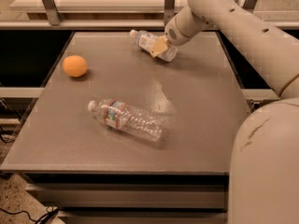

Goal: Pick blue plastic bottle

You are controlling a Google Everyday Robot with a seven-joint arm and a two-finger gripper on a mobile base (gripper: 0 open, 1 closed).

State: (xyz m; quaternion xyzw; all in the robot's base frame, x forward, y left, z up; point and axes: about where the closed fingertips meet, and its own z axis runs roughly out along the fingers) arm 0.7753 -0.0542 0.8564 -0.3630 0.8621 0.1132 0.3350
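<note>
The blue plastic bottle (pixel 145 40) is short and clear, with a pale label and a white cap. It lies on its side at the far edge of the grey table (pixel 201 106), cap pointing left. My gripper (pixel 161 46) is right at the bottle's base end, over its right part and hiding it. The arm reaches in from the upper right.
A longer clear ribbed bottle (pixel 126 119) with a red-and-blue label lies on its side near the table's middle front. An orange ball (pixel 74 66) sits at the left. A metal frame with posts (pixel 169 3) runs behind the table's far edge.
</note>
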